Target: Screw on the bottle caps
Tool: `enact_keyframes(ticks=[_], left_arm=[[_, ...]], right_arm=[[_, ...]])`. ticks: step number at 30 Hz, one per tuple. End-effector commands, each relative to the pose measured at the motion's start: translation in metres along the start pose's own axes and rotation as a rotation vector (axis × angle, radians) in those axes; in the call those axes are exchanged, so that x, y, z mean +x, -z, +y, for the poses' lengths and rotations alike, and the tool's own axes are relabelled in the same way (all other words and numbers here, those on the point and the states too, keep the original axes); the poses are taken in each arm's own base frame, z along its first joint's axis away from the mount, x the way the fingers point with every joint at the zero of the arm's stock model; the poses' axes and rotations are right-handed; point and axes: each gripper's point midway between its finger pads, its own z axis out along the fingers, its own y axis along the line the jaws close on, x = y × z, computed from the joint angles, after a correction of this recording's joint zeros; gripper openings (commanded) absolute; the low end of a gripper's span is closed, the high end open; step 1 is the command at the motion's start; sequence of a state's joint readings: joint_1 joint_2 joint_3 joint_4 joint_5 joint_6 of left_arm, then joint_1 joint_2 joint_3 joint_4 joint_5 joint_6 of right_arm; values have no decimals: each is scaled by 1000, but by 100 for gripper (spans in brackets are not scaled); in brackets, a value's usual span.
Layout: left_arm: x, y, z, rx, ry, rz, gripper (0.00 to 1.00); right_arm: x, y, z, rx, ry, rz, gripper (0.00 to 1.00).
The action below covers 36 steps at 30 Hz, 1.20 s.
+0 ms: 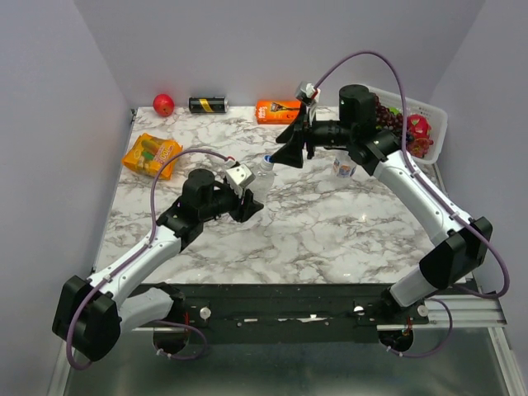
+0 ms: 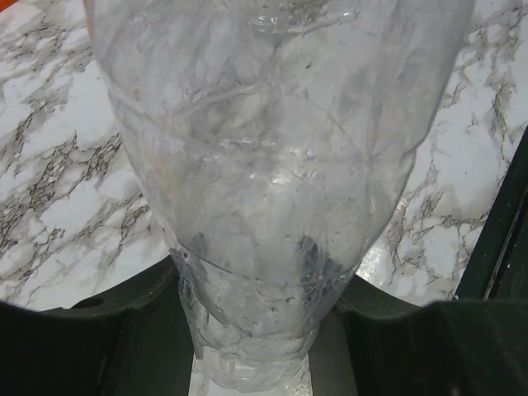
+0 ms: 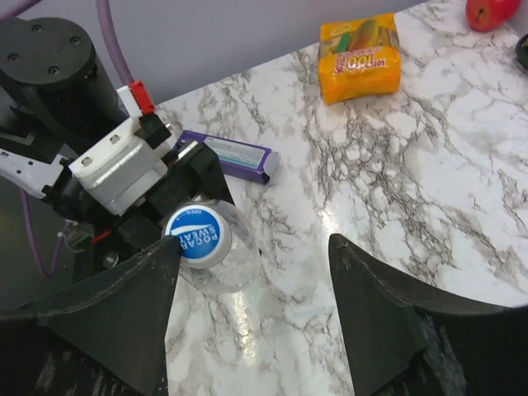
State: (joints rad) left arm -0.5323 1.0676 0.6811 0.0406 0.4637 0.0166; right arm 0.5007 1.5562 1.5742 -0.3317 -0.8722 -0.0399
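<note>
Your right claw [image 3: 252,268] is hanging wide open and gripping nothing. The blue cap [image 3: 196,235] is sitting on the neck of the bottle [image 2: 264,165], close against one finger rather than midway between the two, so closing from here is risking a lopsided pinch that tips the cap or jams it across the threads. I cannot tell whether that cap is wound down tight or only resting there, so you are also risking it dropping off if the bottle gets tilted. Your left claw [image 2: 257,338] is clamping the bottle's clear body; those thin walls are probably flexing, and a twist from above could be spinning the bottle in the grip instead of turning the cap. The right fingers are working just beside the left claw's housing, so a bump is possible. Further out, the second bottle [image 1: 344,167] is standing on the table [image 1: 313,223] near your right arm, and a careless swing could be toppling it.
</note>
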Motion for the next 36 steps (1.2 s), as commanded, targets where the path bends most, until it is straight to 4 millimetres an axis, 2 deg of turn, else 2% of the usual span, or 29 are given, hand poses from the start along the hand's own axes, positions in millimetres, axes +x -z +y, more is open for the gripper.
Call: enact_keyframes(ticks=[1, 7, 11, 14, 15, 17, 18, 19, 20, 21, 23, 25, 26, 27, 29, 31, 36], left_arm=[[-29, -2, -14, 77, 20, -81, 0], [-33, -2, -16, 82, 36, -96, 0], [-37, -1, -16, 86, 45, -112, 0], [-39, -1, -18, 97, 43, -118, 0], [-38, -2, -18, 95, 45, -116, 0], [-36, -2, -18, 95, 47, -112, 0], [-36, -2, -17, 89, 48, -112, 14], [-30, -2, -14, 73, 55, -98, 39], [-26, -3, -4, 18, 54, -88, 83], [-18, -2, 1, -16, 59, -63, 99], [-1, 2, 16, -108, 58, -24, 99], [22, 7, 20, -135, 38, 36, 99], [27, 10, 21, -147, 42, 47, 99], [35, 14, 25, -168, 12, 72, 99], [49, 18, 27, -185, 11, 108, 99], [57, 22, 29, -206, 11, 133, 99], [61, 23, 30, -206, 20, 140, 99]], right_arm=[[-11, -18, 8, -35, 3, -48, 80], [-1, -29, 21, -108, -28, -25, 80], [4, -33, 15, -79, -59, -16, 79], [6, -35, 13, -79, -73, -14, 68], [5, -35, 13, -84, -76, -18, 53], [2, -36, 17, -103, -73, -30, 38], [-1, -35, 17, -104, -64, -35, 25], [-4, -33, 18, -100, -50, -37, 20], [-7, -31, 13, -61, -26, -39, 17], [-6, -28, 9, -31, 1, -30, 14], [2, -17, -5, 63, 95, 16, 12], [13, -6, -18, 125, 162, 53, 11], [14, 2, -25, 167, 187, 60, 11], [27, 6, -32, 187, 187, 83, 10], [36, 16, -51, 243, 215, 103, 10], [46, 24, -68, 282, 218, 118, 10], [62, 27, -98, 334, 206, 132, 10]])
